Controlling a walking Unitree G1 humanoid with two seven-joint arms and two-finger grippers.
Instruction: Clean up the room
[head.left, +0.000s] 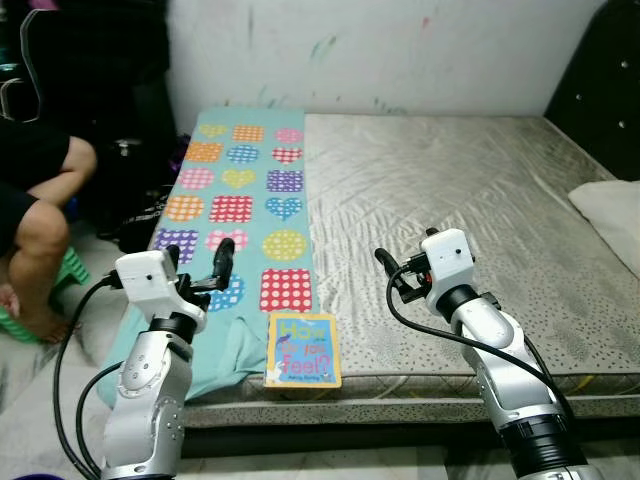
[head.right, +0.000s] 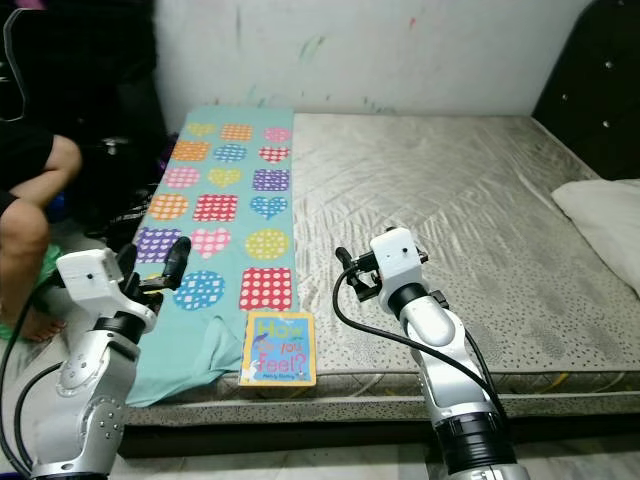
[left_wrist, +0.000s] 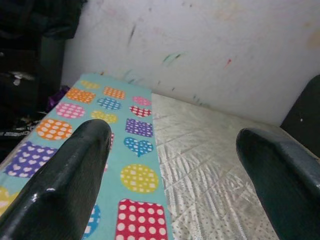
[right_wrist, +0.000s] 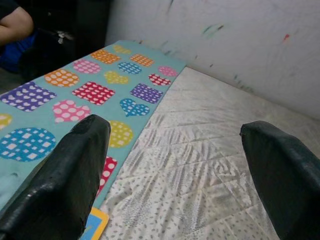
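A yellow-edged picture book (head.left: 303, 350) lies flat at the near edge of the bare grey mattress (head.left: 470, 190), overlapping a teal blanket (head.left: 243, 195) patterned with dotted hearts and squares. My left gripper (head.left: 200, 258) is raised over the blanket's near end, left of the book, open and holding nothing. Over the mattress to the right of the book, my right gripper (head.left: 392, 272) also stands open and holds nothing. In the right wrist view the book's corner (right_wrist: 95, 222) sits beside one finger (right_wrist: 65, 175).
A person sits at the left beside the bed, a knee (head.left: 40, 225) and an arm showing, on a green stool (head.left: 35, 320). A white pillow (head.left: 612, 212) lies at the mattress's right edge. A marked white wall (head.left: 380, 50) backs the bed, with dark furniture (head.left: 90, 70) far left.
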